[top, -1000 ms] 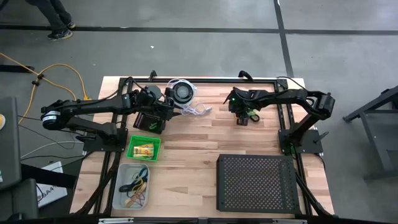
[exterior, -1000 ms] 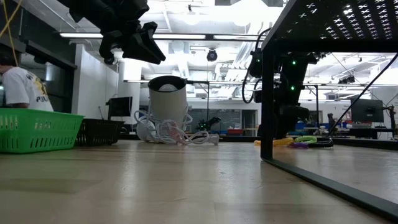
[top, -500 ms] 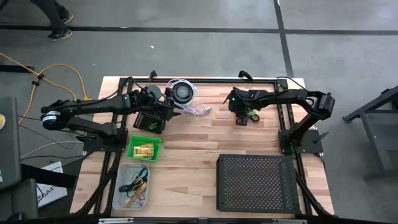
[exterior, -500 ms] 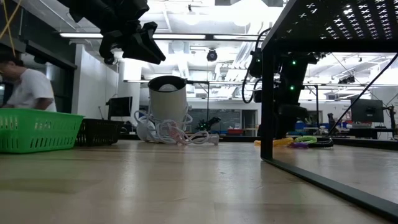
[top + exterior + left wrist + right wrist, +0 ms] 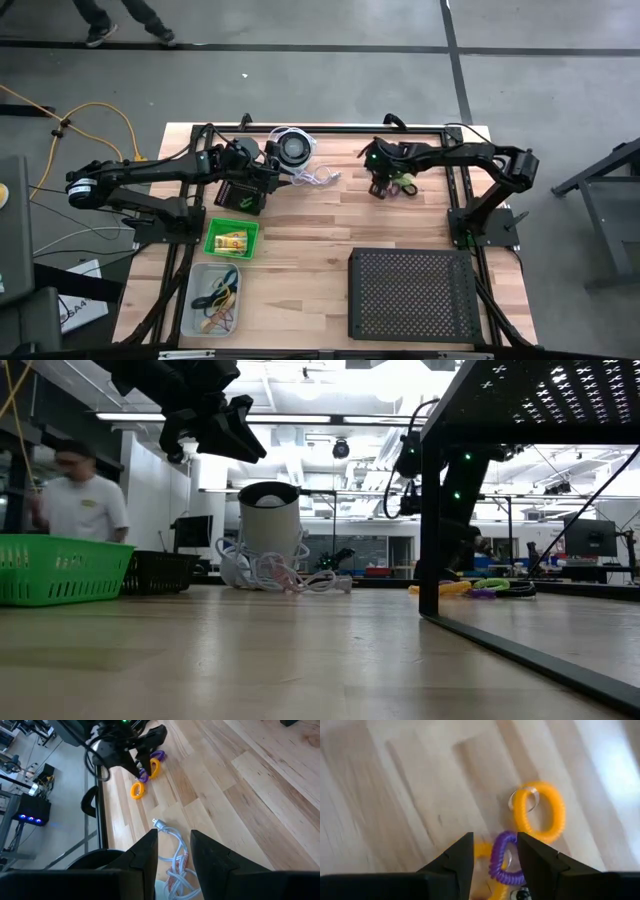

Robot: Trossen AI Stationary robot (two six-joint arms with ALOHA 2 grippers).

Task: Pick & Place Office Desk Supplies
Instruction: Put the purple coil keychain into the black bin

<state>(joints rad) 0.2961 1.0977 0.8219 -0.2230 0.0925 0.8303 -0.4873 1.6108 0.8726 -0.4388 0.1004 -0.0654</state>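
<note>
The purple coil ring (image 5: 502, 860) lies on the table (image 5: 320, 225) at about 1 o'clock, beside an orange coil ring (image 5: 540, 810). The spread right gripper (image 5: 495, 862) is poised over it, while the left gripper (image 5: 173, 851) is parted and empty. The ring is probably light and springy, best pinched across one side of its loop.

No legible text or labels on the table.

Right end effector (image 5: 381, 189) lifted, shifted left; coil rings (image 5: 404, 184) now uncovered.
</note>
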